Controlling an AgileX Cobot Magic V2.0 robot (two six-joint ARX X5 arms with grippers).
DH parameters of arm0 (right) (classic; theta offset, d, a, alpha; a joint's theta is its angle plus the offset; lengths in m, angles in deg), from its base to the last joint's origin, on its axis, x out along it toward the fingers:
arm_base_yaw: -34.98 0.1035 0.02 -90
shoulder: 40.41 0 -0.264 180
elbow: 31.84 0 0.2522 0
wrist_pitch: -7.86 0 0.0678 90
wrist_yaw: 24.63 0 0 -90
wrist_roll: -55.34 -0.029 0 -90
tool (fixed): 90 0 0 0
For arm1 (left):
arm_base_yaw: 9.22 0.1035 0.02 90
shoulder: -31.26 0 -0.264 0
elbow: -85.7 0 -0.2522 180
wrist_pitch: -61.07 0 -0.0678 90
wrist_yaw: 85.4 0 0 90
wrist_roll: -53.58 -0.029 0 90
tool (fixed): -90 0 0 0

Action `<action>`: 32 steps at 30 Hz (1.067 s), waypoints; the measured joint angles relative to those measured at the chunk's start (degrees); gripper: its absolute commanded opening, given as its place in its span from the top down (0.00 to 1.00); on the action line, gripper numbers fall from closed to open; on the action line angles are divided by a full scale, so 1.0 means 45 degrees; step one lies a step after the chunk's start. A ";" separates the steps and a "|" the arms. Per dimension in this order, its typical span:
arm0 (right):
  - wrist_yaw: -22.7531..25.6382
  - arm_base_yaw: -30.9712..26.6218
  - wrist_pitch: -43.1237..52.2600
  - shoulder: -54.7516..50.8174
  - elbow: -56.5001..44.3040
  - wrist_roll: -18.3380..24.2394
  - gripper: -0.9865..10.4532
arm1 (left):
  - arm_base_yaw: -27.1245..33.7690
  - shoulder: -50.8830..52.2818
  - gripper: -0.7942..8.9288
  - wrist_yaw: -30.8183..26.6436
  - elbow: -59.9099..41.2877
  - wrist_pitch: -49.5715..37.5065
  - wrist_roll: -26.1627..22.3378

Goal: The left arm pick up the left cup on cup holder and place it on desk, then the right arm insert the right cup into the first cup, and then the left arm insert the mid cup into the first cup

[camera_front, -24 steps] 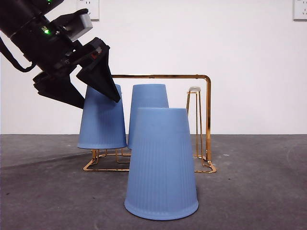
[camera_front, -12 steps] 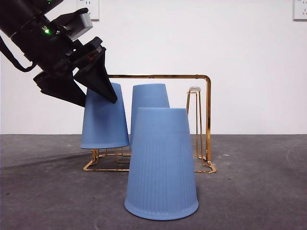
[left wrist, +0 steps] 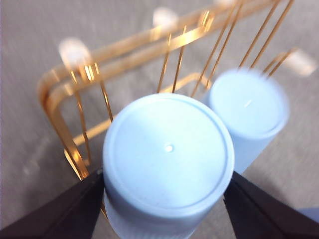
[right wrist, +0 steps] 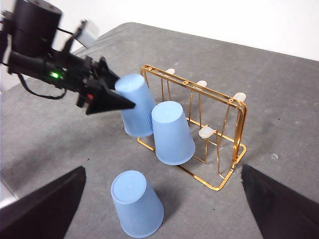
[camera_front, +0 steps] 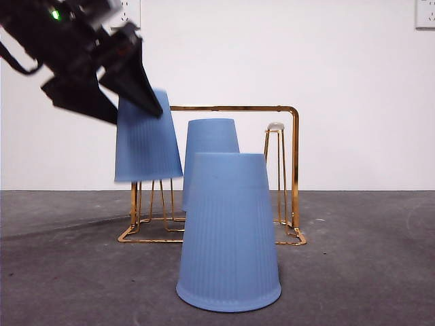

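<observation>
My left gripper (camera_front: 138, 115) is shut on a blue upside-down cup (camera_front: 146, 142) and holds it in the air, slightly tilted, at the left end of the gold cup holder (camera_front: 294, 170). In the left wrist view the jaws press both sides of this cup (left wrist: 168, 149). A second blue cup (camera_front: 211, 139) sits on the holder's middle prongs. A third blue cup (camera_front: 229, 231) stands upside down on the desk (camera_front: 367, 272) in front of the holder. My right gripper (right wrist: 163, 168) hangs open high above the desk, holding nothing.
The holder's right prongs (camera_front: 275, 129) are bare, with white tips. A white wall rises behind the desk. The left arm's dark body (right wrist: 45, 55) reaches in from the side over the desk.
The left gripper has risen with its cup. The cup's rim has come partway up the prongs, whose lower wires now show beneath it.
</observation>
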 measured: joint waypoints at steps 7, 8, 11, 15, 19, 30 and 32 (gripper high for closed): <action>0.0000 0.0000 0.0000 0.0000 0.0000 0.0000 0.48 | 0.0034 0.1477 0.58 0.0000 0.0000 0.0228 0.0000; 0.0000 0.0000 0.0000 0.0000 0.0000 0.0000 0.48 | 0.0034 0.1705 0.58 0.0000 0.0000 0.0316 0.0000; 0.0000 0.0000 0.0000 0.0000 0.0000 0.0000 0.48 | 0.0034 0.2506 0.58 0.0000 0.0000 0.0461 0.0000; 0.0000 0.0000 0.0000 0.0000 0.0000 0.0000 0.48 | 0.0034 0.3619 0.58 0.0005 0.0000 0.0835 0.0063; 0.0053 0.0000 0.0000 0.0000 0.0000 0.0000 0.48 | -0.0146 0.4872 0.58 0.0117 0.0000 0.1661 0.0670; 0.0335 0.0000 0.0000 0.0000 0.0000 0.0000 0.48 | -0.2803 0.5741 0.58 0.1413 0.0000 0.3604 0.0903; 0.0335 0.0000 0.0000 0.0000 0.0000 0.0000 0.48 | -0.3332 0.5629 0.58 0.1409 0.0000 0.3458 0.0806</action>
